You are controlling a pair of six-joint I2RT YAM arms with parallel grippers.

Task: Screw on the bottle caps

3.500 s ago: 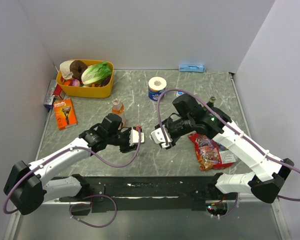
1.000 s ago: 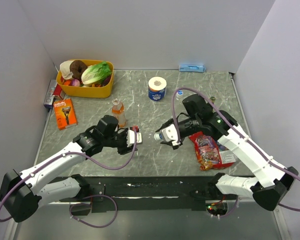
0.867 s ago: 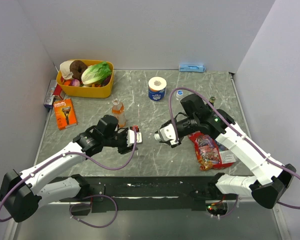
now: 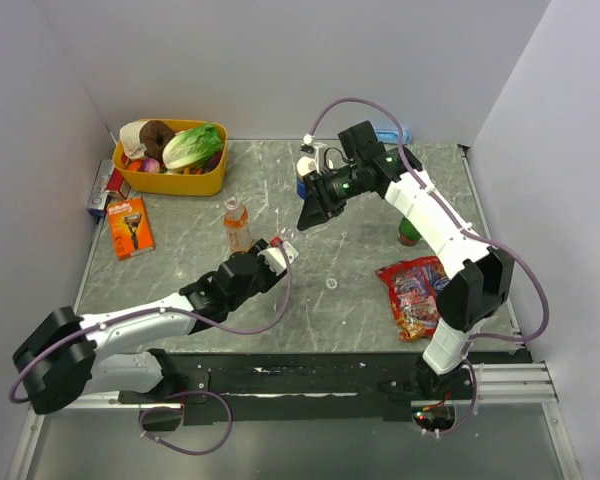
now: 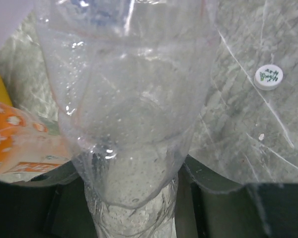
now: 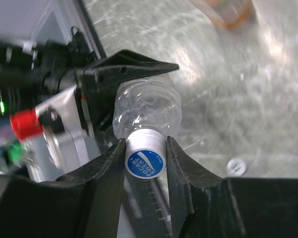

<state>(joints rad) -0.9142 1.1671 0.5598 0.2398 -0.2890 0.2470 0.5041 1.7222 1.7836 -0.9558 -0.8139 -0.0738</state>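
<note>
1. Nearest, at the bottom edge of the overhead view, the left arm (image 4: pixel 150 320) reaches from the lower left toward the middle of the grey bench (image 4: pixel 330 322).
2. Just beyond, right of centre, a red snack bag (image 4: pixel 415 298) lies flat. A loose cap (image 4: pixel 331 284) with a pale top sits alone on the bench to its left, apart from both arms.
3. In the middle, the left jaws are clamped on the body of a clear bottle (image 5: pixel 134 124), which fills the left wrist view.
4. The right arm (image 4: pixel 430 215) loops up the right side and bends down-left to meet that bottle. Its jaws are pinched shut on the blue cap (image 6: pixel 145 162), one of the fingers (image 6: pixel 105 177) on each side. The cap sits on the bottle's neck; how far it is screwed down I cannot tell.
5. Left of the meeting point an orange drink bottle (image 4: pixel 237 224) stands upright. A green bottle (image 4: pixel 408 235) stands beside the right arm.
6. Farther off are an orange razor pack (image 4: pixel 130 225) at the left, a toilet roll (image 4: pixel 302 178) half hidden behind the right wrist, and a yellow basket (image 4: pixel 170 182) holding a lettuce (image 4: pixel 192 146) at the upper left.
</note>
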